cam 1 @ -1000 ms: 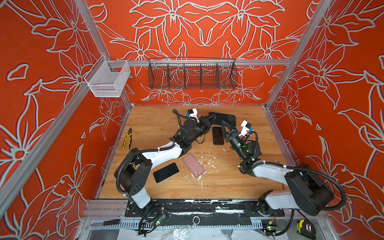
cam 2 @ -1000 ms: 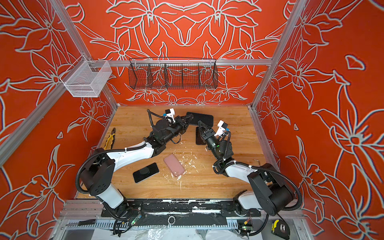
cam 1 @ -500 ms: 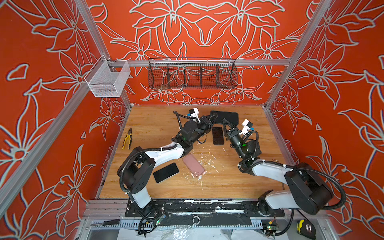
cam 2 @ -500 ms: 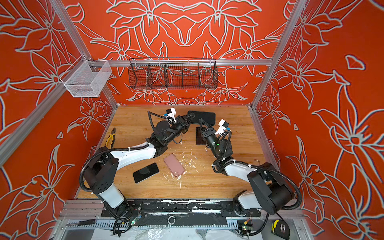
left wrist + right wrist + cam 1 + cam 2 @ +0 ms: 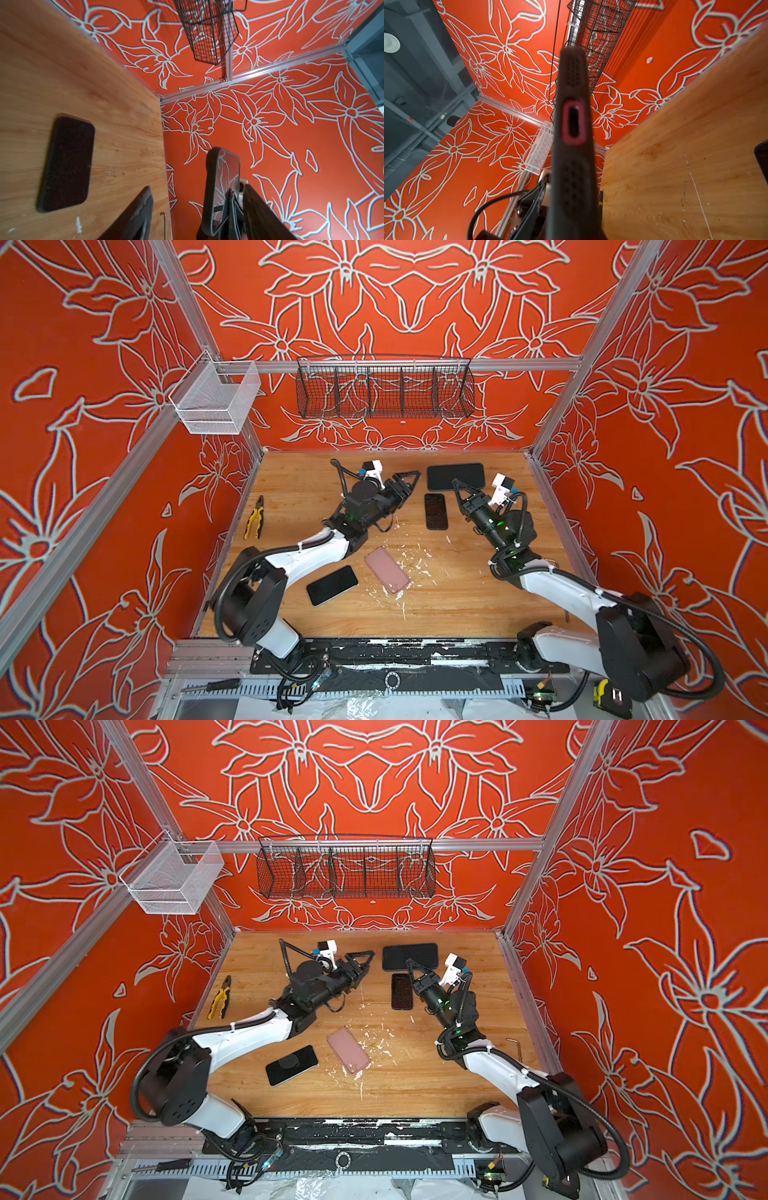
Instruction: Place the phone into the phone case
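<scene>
Right end effector (image 5: 456, 483) holds the phone (image 5: 444, 475) aloft, phone case (image 5: 436, 511) fitted on it.

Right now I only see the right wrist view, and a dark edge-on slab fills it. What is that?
Observer: A phone in a black case, clamped in the right gripper near the back of the table.
Operator: Is the other arm holding it too?
Observer: No, the left gripper is open beside it.
Operator: Anything lying nearby?
Observer: A small dark phone lies flat on the table, just nearer the robot than the held one.
</scene>
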`<act>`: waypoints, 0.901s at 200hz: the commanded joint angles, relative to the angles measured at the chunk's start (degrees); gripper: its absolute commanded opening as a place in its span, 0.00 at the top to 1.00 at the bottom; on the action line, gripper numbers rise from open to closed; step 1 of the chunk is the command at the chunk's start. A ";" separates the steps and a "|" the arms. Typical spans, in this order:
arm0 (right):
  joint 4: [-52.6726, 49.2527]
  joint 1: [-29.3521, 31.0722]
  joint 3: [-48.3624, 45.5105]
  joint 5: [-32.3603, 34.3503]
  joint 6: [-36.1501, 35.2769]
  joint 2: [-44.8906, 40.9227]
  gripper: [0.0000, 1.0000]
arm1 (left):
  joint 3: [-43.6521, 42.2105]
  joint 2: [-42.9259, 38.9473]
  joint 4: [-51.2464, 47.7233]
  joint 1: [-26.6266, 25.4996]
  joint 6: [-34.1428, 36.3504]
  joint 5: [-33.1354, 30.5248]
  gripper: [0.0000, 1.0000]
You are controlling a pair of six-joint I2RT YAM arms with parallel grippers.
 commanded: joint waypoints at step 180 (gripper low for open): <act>-22.19 -6.40 13.71 -58.37 -12.09 3.09 1.00 | 25.32 6.28 -55.78 6.07 46.41 52.81 0.32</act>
